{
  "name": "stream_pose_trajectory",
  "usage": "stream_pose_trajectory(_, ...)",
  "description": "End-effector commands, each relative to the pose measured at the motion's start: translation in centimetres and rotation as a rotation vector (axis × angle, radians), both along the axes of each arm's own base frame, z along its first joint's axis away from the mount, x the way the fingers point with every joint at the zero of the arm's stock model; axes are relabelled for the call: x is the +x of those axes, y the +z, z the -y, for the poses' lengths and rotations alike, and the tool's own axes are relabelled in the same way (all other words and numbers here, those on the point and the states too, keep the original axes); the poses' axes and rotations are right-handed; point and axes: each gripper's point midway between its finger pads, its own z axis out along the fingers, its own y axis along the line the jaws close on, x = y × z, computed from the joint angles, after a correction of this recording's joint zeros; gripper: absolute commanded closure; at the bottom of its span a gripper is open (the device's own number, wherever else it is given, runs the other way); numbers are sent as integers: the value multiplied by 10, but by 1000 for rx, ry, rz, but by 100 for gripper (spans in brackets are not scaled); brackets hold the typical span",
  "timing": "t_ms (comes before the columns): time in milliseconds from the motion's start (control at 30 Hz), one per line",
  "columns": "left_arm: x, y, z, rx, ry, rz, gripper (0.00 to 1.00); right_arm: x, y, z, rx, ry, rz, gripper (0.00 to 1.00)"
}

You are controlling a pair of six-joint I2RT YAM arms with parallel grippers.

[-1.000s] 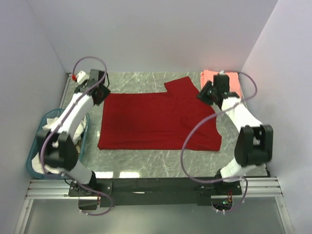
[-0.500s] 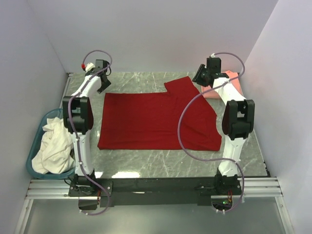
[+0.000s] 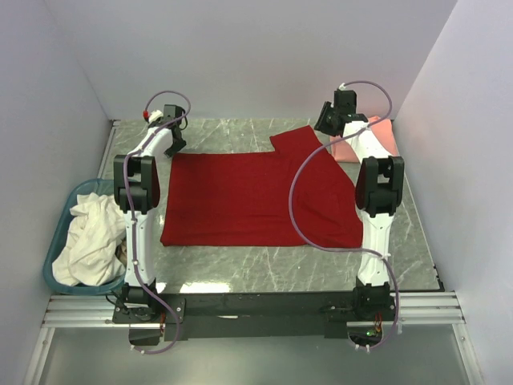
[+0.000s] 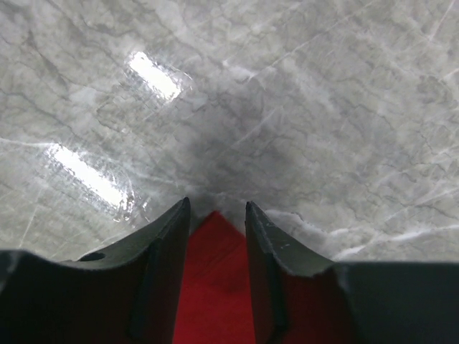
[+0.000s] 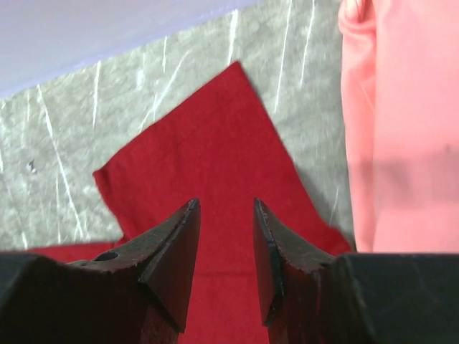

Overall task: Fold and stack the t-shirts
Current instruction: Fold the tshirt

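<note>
Table [image 3: 264,269] holds red t-shirt [image 3: 256,200] under left claw [image 4: 215,215] and right claw [image 5: 226,211], both spread apart and empty; pink t-shirt [image 5: 409,129] alongside.

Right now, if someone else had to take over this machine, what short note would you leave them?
The left end effector is open and empty, over the far left corner of the red shirt.
The right end effector is open and empty, over the red shirt's far sleeve, beside the pink shirt.
The red shirt lies flat mid-table. The pink shirt sits at the far right corner, seemingly folded.
Done: nothing stacked yet.
Left: fold the red shirt, then stack the two.
</note>
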Motion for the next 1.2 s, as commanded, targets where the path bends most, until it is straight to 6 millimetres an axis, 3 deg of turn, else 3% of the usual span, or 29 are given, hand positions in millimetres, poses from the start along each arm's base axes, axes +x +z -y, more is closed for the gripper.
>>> stream_pose_trajectory(0,7,0,-1,20,-14,4,59,15,8,1,-31,5,33,57)
stream_pose_trajectory(100,3,-6,-2,27,-8,-13,64,21,3,1,-19,-4,21,57)
stream_pose_trajectory(400,0,-4,0,19,-21,-15,100,26,-4,4,70,-25,-13,53)
stream_pose_trajectory(633,0,10,6,-9,-48,37,100,24,-28,4,145,-68,-88,50)
stream_pose_trajectory(800,1,15,10,-28,-61,54,100,16,-48,23,156,-155,-153,51)
stream_pose_trajectory(1067,2,15,11,-34,-69,56,100,2,-53,29,145,-187,-200,51)
stream_pose_trajectory(1100,2,15,11,-35,-70,56,100,2,-54,44,147,-211,-202,51)
stream_pose_trajectory(1167,1,15,12,-36,-71,54,100,1,-55,47,148,-218,-206,51)
